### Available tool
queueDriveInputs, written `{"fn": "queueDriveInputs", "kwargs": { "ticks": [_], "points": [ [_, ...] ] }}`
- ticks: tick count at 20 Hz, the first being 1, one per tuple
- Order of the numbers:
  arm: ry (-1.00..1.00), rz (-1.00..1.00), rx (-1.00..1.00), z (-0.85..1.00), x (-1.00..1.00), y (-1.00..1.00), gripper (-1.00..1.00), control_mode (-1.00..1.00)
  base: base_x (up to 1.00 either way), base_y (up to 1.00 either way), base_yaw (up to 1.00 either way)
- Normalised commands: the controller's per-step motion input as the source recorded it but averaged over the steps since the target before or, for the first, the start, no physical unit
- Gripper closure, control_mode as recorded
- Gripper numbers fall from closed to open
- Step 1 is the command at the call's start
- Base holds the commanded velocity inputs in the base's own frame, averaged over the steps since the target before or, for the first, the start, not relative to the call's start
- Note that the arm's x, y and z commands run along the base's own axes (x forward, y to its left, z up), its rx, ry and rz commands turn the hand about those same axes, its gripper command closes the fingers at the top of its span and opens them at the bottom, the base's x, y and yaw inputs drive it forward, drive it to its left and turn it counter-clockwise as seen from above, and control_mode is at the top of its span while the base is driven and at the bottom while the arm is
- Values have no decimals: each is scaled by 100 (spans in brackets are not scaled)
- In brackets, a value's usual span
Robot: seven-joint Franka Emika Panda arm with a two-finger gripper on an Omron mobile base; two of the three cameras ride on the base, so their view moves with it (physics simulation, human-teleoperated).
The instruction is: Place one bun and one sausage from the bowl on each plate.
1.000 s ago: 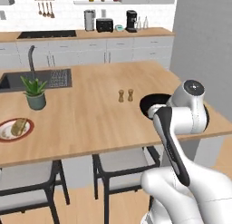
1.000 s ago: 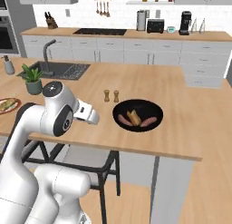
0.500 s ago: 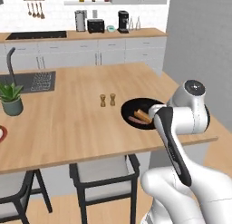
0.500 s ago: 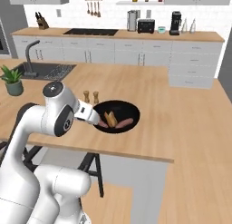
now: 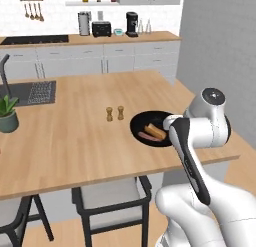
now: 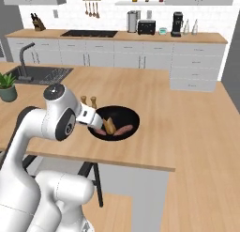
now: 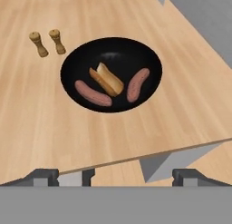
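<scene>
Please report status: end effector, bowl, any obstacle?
End effector open, empty, above counter edge. Bowl holds one bun, two sausages. Shakers beside bowl, not in the way.

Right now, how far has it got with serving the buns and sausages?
Partly done, by the look of it. The black bowl on the island holds just one bun and two sausages, so some food may already be out, though I can't see either plate to confirm. Nothing is in hand: the hand hangs open in front of the bowl, short of the food. Left: pick up the bun and both sausages and plate them.
</scene>
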Motion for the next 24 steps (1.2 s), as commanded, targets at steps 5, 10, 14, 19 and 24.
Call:
{"fn": "queueDriveInputs", "kwargs": {
  "ticks": [5,10,14,19,24],
  "points": [
    [0,0,0,0,0,0,-100,100,26,-48,-9],
    [0,0,0,0,0,0,-100,100,28,-38,-7],
    [3,-3,0,0,26,-16,-100,-100,15,-12,-2],
    [13,-9,2,0,95,-45,-100,-100,0,0,0],
    [12,-9,2,-14,92,-42,-100,-100,0,0,0]
  ]
}}
